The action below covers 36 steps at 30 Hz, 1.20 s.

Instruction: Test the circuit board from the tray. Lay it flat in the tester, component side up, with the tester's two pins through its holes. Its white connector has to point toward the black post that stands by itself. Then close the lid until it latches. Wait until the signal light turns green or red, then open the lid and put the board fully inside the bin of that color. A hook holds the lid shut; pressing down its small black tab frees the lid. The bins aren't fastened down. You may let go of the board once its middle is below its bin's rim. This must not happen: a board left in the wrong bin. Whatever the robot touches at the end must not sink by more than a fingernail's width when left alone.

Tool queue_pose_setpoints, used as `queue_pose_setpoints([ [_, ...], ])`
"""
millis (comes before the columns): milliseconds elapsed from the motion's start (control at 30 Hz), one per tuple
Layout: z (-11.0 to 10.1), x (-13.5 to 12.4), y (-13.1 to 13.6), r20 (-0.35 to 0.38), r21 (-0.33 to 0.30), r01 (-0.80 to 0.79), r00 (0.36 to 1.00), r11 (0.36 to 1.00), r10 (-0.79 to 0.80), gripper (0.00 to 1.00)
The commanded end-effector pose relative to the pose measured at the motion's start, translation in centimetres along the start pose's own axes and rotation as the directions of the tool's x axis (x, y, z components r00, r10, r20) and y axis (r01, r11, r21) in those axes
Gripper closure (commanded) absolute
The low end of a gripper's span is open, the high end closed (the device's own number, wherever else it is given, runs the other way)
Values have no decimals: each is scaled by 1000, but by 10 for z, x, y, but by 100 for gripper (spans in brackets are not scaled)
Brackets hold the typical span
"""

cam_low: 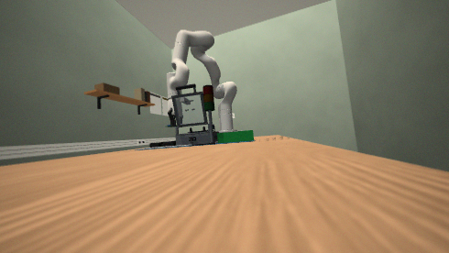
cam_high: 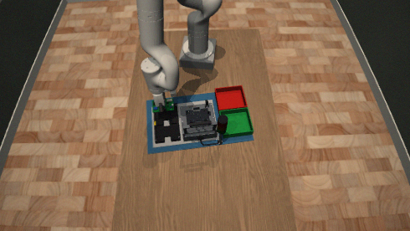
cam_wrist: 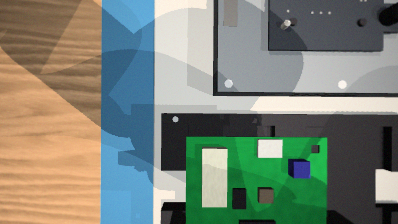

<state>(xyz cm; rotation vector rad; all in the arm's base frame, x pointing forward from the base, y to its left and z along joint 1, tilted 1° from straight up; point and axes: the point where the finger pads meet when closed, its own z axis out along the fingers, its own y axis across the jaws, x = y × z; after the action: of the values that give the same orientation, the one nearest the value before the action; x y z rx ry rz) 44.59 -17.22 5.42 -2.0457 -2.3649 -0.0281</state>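
Observation:
My gripper [cam_high: 163, 105] is shut on the green circuit board [cam_wrist: 256, 180] and holds it, component side up, above the far end of the black tray [cam_high: 166, 127]. In the wrist view the board's long white connector [cam_wrist: 214, 177] lies along its left side and a blue part sits on the right; the fingers themselves are out of sight. The tester [cam_high: 197, 119] stands just right of the tray with its lid [cam_low: 190, 110] raised upright. Its dark nest [cam_wrist: 325, 25] and one pin [cam_wrist: 286, 23] show in the wrist view. The signal light [cam_high: 222, 124] shows no lit colour.
The red bin [cam_high: 231, 97] and the green bin [cam_high: 237, 121] stand side by side right of the tester. The tray and the tester rest on white plates over a blue mat [cam_wrist: 127, 110] on the wooden table. The arm's base [cam_high: 197, 52] stands behind.

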Motion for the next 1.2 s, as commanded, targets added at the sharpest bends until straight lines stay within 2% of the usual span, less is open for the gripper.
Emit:
queue_pose_setpoints([
  [0, -1, 0, 1, 1, -2, 0, 1000, 1000, 0, 21],
  [700, -1, 1, 1, 1, -2, 0, 1000, 1000, 0, 21],
  [1167, -2, 15, 6, 1, -2, 0, 1000, 1000, 0, 21],
])
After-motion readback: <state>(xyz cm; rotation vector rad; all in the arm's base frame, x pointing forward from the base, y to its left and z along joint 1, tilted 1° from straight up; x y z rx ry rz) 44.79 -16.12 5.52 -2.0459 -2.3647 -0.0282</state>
